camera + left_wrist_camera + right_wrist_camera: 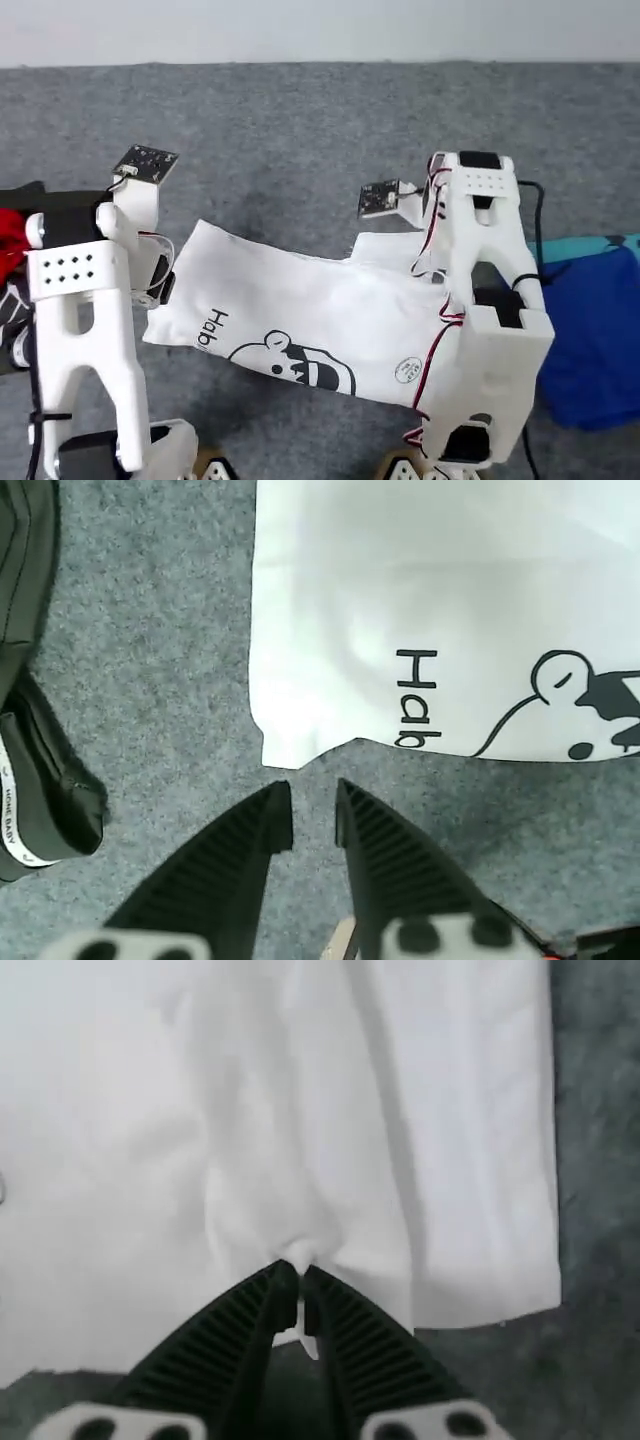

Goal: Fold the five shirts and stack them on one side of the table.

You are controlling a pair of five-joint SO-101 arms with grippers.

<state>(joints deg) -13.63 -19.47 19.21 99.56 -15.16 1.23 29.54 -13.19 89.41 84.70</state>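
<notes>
A white shirt [300, 310] with a black cartoon print lies spread across the middle of the grey table [300, 130]. My right gripper [298, 1275] is shut on a pinched fold of the white shirt [300, 1110], near one of its edges. My left gripper [315, 800] hovers over bare carpet just off a corner of the white shirt [420, 600]. Its fingers are parted by a narrow gap with nothing between them. In the high view the left arm [80, 290] stands at the shirt's left end and the right arm [490, 300] over its right end.
A blue shirt [590, 340] with a teal one [570, 248] behind it lies at the table's right edge. Black and red garments [10, 240] are heaped at the left edge; the black one [40, 730] lies close to my left gripper. The far half of the table is bare carpet.
</notes>
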